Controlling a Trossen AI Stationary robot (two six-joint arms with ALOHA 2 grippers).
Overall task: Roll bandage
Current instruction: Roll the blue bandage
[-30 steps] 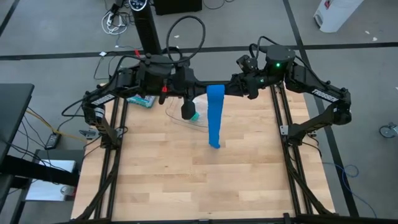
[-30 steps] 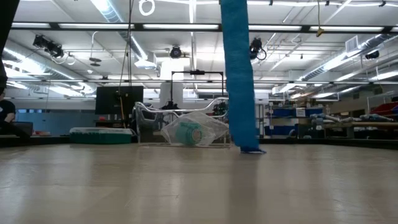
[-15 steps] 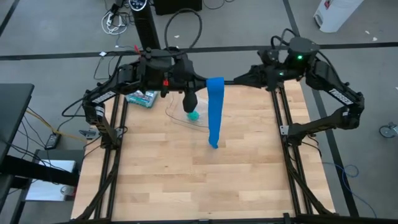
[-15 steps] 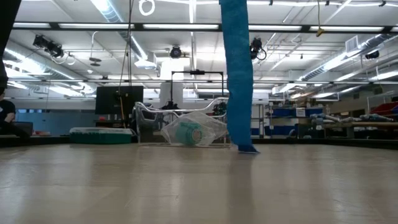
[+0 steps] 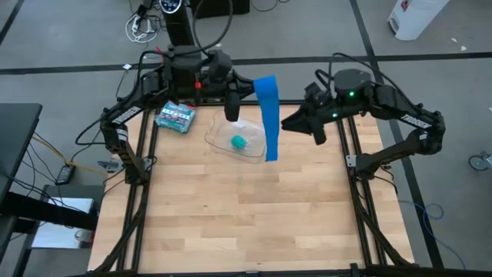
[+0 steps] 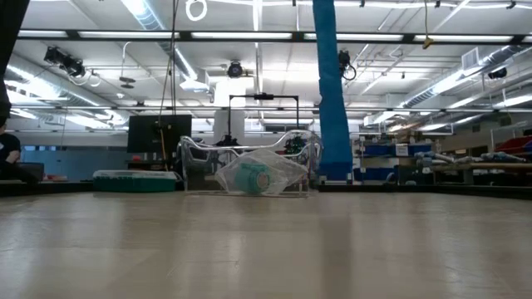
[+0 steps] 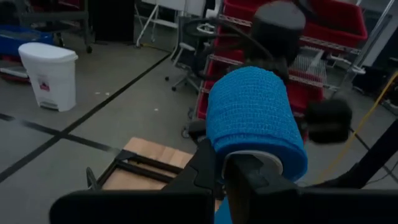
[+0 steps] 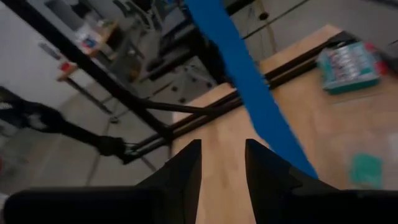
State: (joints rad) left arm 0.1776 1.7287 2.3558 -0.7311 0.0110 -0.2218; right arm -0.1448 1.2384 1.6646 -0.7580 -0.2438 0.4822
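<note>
The left gripper (image 5: 247, 86), raised above the far edge of the worktop (image 5: 246, 223), has its jaws clamped on the rolled top of the bright blue bandage (image 5: 267, 115); the free strip hangs straight down, its lower end clear of the wood in the low view (just beside a clear plastic bag (image 6: 258, 176) with a teal roll (image 5: 240, 142) inside). The right gripper (image 5: 290, 123) sits near the strip with jaws parted, holding nothing. A green-and-white box (image 5: 175, 117) lies at the far left
</note>
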